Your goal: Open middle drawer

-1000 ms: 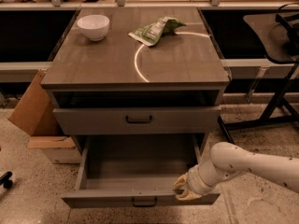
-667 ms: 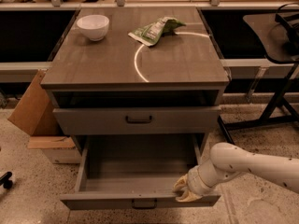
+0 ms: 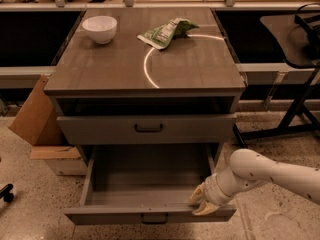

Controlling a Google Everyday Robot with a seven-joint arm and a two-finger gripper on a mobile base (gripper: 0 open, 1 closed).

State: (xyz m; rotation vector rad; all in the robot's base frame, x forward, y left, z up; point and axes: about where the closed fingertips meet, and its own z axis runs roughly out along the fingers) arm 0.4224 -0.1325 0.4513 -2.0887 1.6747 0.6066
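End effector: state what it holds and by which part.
Cannot be told. The end effector sits at the open middle drawer's front rim, near its right end; no clamp shows.

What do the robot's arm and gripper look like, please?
The arm is smooth, rounded and off-white, with faint dark specks and no visible cables. It narrows through a ribbed wrist to a cream-yellow gripper, at the middle drawer's front edge.

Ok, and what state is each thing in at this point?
middle drawer: pulled well out, nothing inside
upper drawer: shut
claw: at the right end of the middle drawer's front edge
white bowl: upright on the cabinet top
green snack bag: lying crumpled on the cabinet top
cardboard box: flap up, on the floor beside the cabinet
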